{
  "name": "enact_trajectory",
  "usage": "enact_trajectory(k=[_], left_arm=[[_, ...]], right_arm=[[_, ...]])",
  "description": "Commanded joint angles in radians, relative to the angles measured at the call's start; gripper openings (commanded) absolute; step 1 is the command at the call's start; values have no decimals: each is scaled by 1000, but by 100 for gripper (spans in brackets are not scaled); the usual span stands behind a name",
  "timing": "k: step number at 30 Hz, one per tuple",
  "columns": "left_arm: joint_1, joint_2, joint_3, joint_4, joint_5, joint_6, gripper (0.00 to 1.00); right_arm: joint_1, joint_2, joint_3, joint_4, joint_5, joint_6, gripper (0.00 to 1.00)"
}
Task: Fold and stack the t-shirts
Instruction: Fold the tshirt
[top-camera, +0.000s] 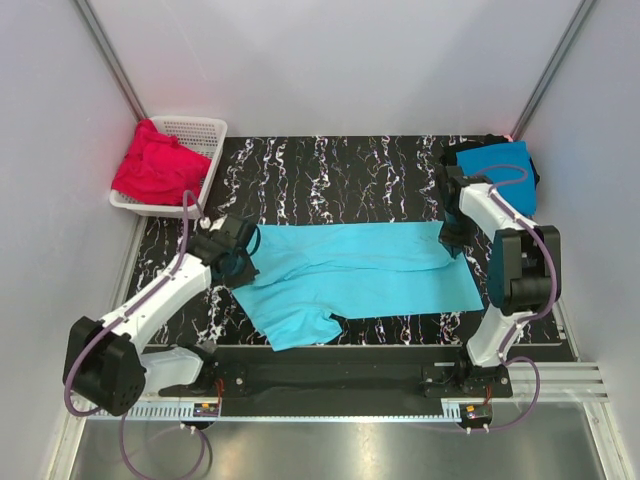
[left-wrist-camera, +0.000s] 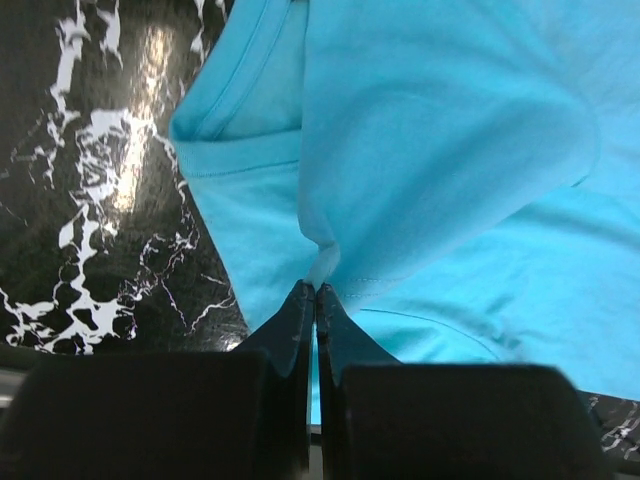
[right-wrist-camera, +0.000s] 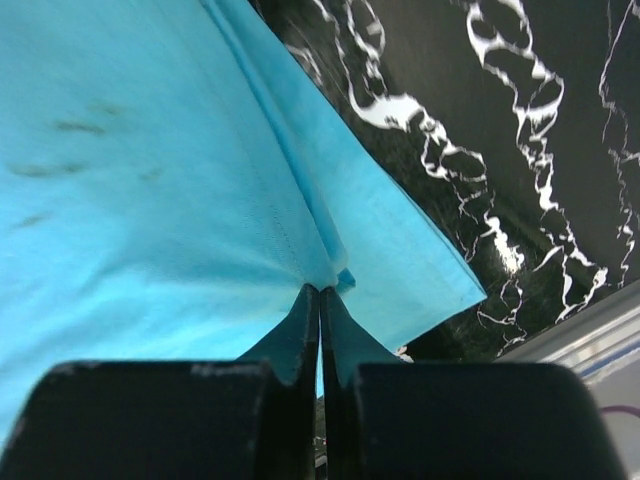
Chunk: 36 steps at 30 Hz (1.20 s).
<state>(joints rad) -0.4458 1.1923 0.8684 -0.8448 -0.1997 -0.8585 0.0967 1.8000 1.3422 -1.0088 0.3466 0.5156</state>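
left end effector (left-wrist-camera: 316, 300) pinched shut on the left edge of the light turquoise t-shirt (top-camera: 360, 275); right end effector (right-wrist-camera: 320, 300) clamped likewise on its right edge. shirt stretched between them across the middle of the worktop (top-camera: 340, 165), glossy black with white marble veining. deeper blue t-shirt (top-camera: 500, 170) at the far right corner; red t-shirts (top-camera: 150, 170) heaped in a white basket (top-camera: 207, 135) at the far left. plain pale walls (top-camera: 330, 60) all round.

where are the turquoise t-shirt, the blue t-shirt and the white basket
turquoise t-shirt (top-camera: 370, 270): top view, middle of its spread body
blue t-shirt (top-camera: 495, 158): top view, its uncovered far part
white basket (top-camera: 190, 120): top view, far rim
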Motion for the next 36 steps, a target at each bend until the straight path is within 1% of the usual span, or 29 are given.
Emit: enact_trajectory(k=[1,2,3,4,5,7,10,11,15,17,20,22,24,26,27,28,29,32,33,36], left_arm=[[-31,-30,-40,4,-30,-65,0],[-42,-31,-52,3,-35,-73,0],[-45,-30,-72,4,-37,-89,1],[-48,-28,-78,4,-33,-94,6],[-57,-26,-83,3,-37,-99,15],[-68,-31,-100,0,-47,-119,19],[-83,-60,-103,-5,-58,-139,33],[-83,-71,-98,-5,-70,-139,43],[-83,-92,-33,-31,-116,-123,59],[-83,-89,25,-52,-141,-111,64],[-83,-73,67,-56,-156,-87,66],[-83,-22,110,-45,-156,-57,68],[-82,61,157,-28,-124,-10,69],[-77,125,184,27,-43,30,69],[-73,189,214,39,-21,48,68],[-68,220,225,79,23,62,68],[-44,277,237,98,48,76,68],[13,364,267,162,103,102,67],[25,389,274,170,106,107,67],[65,478,308,185,135,124,67]], right_arm=[[5,-79,-92,7,3,40,3],[5,-82,-110,12,-1,43,11],[5,-79,-126,18,-15,43,22],[6,-68,-146,21,-15,41,31],[8,-64,-150,19,-11,49,32],[17,-82,-158,29,20,61,33],[15,-134,-129,30,35,69,35],[18,-145,-114,24,37,67,35],[17,-163,-25,-14,55,54,36],[17,-163,15,-31,63,49,36],[18,-153,41,-30,45,37,36],[24,-137,32,-7,8,17,36],[52,-122,8,25,-46,-6,35],[86,-119,-17,59,-93,-35,36],[103,-123,-31,76,-134,-54,36],[138,-129,-63,111,-152,-63,38],[147,-139,-83,137,-185,-75,40],[155,-178,-172,228,-253,-91,49],[156,-188,-188,249,-255,-97,53],[156,-165,-215,274,-241,-106,56]])
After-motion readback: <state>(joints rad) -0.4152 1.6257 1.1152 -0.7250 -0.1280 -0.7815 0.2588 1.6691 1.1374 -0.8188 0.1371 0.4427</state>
